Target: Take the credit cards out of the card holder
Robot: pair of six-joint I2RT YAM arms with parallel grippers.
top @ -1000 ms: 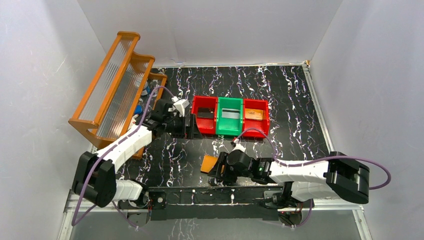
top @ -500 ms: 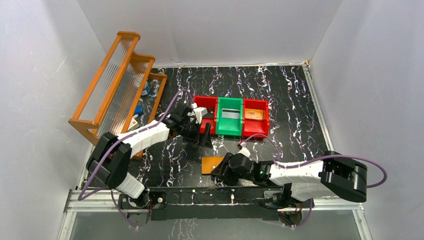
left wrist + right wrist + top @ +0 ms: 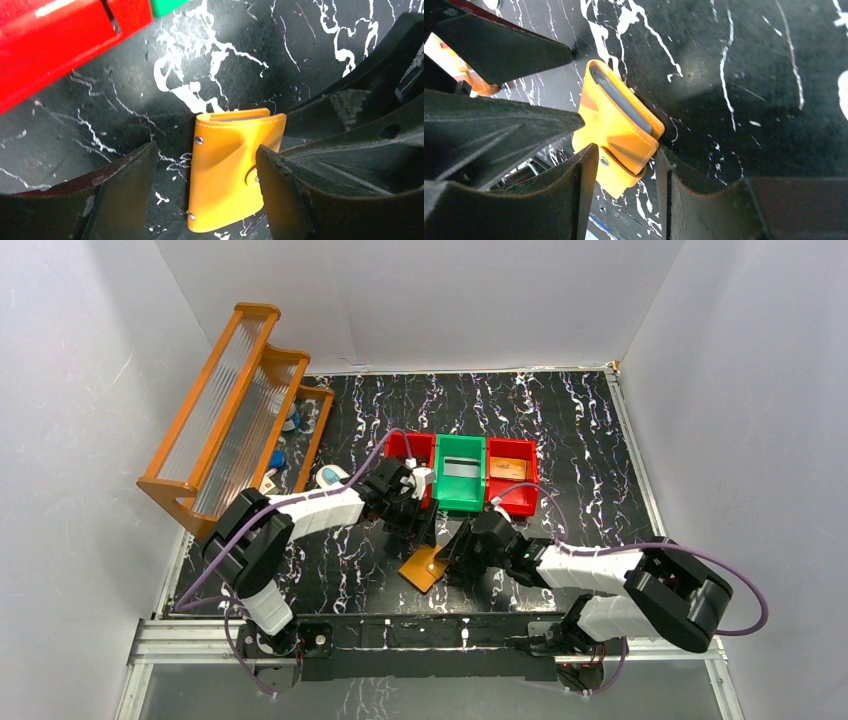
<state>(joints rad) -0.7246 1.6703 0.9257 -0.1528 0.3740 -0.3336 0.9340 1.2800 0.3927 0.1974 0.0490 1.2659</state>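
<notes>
The orange card holder (image 3: pixel 423 566) lies on the black marbled table in front of the bins. In the right wrist view it (image 3: pixel 616 127) shows grey credit cards (image 3: pixel 621 100) edge-on in its open end, and a snap flap. My right gripper (image 3: pixel 626 155) is part open around the holder's flap end, a finger on each side. My left gripper (image 3: pixel 206 145) is open and straddles the holder (image 3: pixel 232 170) from the far side, touching nothing. In the top view the left gripper (image 3: pixel 420 525) and right gripper (image 3: pixel 455 555) meet over the holder.
A row of red and green bins (image 3: pixel 460 498) stands just behind the holder, a red one (image 3: pixel 60 40) close to my left fingers. An orange shelf rack (image 3: pixel 230 410) stands at the far left, with a pale blue-and-white oval item (image 3: pixel 330 477) beside it.
My left arm has moved right and down to the holder. My right gripper has moved towards the bins and the holder has turned.
</notes>
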